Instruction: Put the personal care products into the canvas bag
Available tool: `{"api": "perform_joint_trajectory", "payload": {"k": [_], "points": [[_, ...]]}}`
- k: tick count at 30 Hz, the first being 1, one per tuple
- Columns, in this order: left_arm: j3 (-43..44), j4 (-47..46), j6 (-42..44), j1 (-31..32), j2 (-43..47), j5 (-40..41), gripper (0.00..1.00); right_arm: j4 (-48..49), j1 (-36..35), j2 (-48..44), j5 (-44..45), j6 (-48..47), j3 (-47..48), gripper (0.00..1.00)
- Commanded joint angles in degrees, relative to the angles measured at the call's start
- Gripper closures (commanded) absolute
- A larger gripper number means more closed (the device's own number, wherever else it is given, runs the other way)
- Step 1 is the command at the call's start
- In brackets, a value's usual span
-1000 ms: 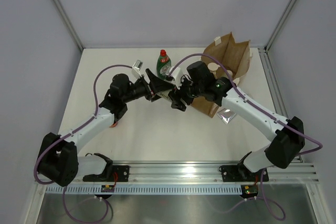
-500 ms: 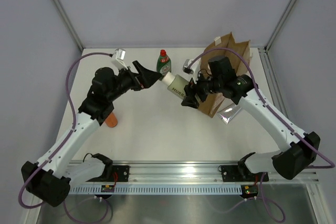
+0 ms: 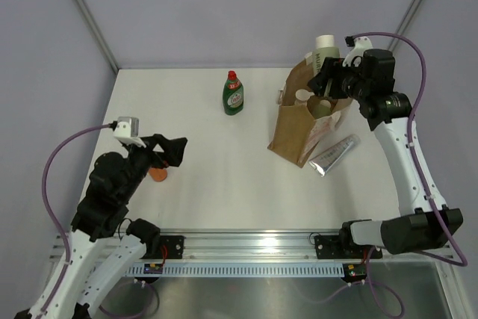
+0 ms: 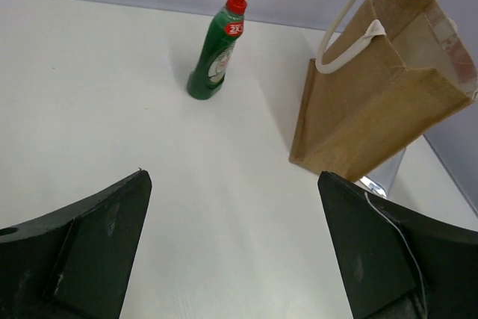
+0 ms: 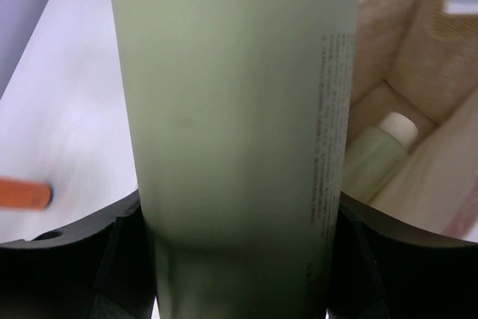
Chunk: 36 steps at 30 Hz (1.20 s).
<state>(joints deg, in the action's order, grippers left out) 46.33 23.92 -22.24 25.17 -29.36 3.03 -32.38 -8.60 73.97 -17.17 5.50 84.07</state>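
My right gripper (image 3: 329, 74) is shut on a pale green white-capped bottle (image 3: 324, 47), held above the open mouth of the canvas bag (image 3: 297, 134); the bottle fills the right wrist view (image 5: 239, 125). Another pale white-capped bottle (image 5: 379, 149) lies inside the bag. The dark green bottle with a red cap (image 3: 233, 93) stands on the table left of the bag and shows in the left wrist view (image 4: 216, 50). The silver tube (image 3: 334, 155) lies by the bag's right side. My left gripper (image 3: 173, 150) is open and empty, above the small orange item (image 3: 157, 173).
The bag (image 4: 373, 110) stands upright at the back right with a white handle flopped down over its side. White table (image 3: 216, 184) between the arms. Enclosure walls and metal posts bound the back and sides.
The pale bottle passed from the left gripper to the right one. The right arm raised it up over the bag. The left arm drew back to the near left, open.
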Motion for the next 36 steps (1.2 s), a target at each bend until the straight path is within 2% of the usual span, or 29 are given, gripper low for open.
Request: {"api": "perform_joint_trajectory", "payload": {"k": [1,8,10,11,13,14,17,18,19,21,24,28,32,36], "points": [[-3.9,4.9,2.8,-0.2,7.6,5.9,0.01,7.4,2.6,5.9,6.0,12.1,4.5,1.0],[-10.2,10.2,-1.2,-0.2,17.3,12.2,0.01,3.8,3.6,13.9,0.2,13.4,6.4,1.0],[-9.5,12.1,-2.8,-0.2,17.8,15.5,0.01,4.3,3.6,14.4,0.5,13.2,4.8,0.95],[-9.2,13.0,-4.5,-0.2,18.2,16.7,0.01,4.2,3.6,14.4,0.3,12.4,4.0,0.83],[-8.3,14.3,-6.8,-0.2,17.9,20.2,0.01,3.3,3.6,14.8,-0.4,11.6,3.6,0.71],[-7.9,16.0,-10.2,-0.2,17.5,21.4,0.01,3.0,3.7,15.1,-1.5,10.4,3.5,0.54],[-7.0,19.7,-18.1,-0.2,15.6,23.2,0.01,2.2,3.7,14.6,-2.7,8.2,3.5,0.25],[-6.9,20.7,-20.2,-0.2,14.9,23.3,0.01,2.1,3.6,14.4,-3.2,7.4,3.6,0.11],[-6.5,21.8,-22.0,-0.2,14.1,23.3,0.01,2.2,3.6,14.1,-3.6,6.7,3.6,0.06],[-6.2,24.7,-26.9,-0.2,11.3,23.4,0.01,2.1,3.6,13.0,-4.4,5.2,3.5,0.01],[-5.8,27.4,-30.8,-0.2,8.9,24.3,0.01,1.6,3.6,11.7,-5.5,3.9,3.6,0.0],[-5.2,29.8,-34.3,-0.2,6.3,25.4,0.01,0.5,3.6,10.0,-11.8,-0.7,3.3,0.0],[-4.8,31.8,-34.6,-0.2,4.1,27.6,0.01,-0.7,3.6,7.4,-21.0,-8.8,3.1,0.01],[-5.5,30.0,-32.6,-0.2,0.6,27.6,0.01,0.7,3.6,4.4,-27.1,-11.0,0.7,0.01]]}}
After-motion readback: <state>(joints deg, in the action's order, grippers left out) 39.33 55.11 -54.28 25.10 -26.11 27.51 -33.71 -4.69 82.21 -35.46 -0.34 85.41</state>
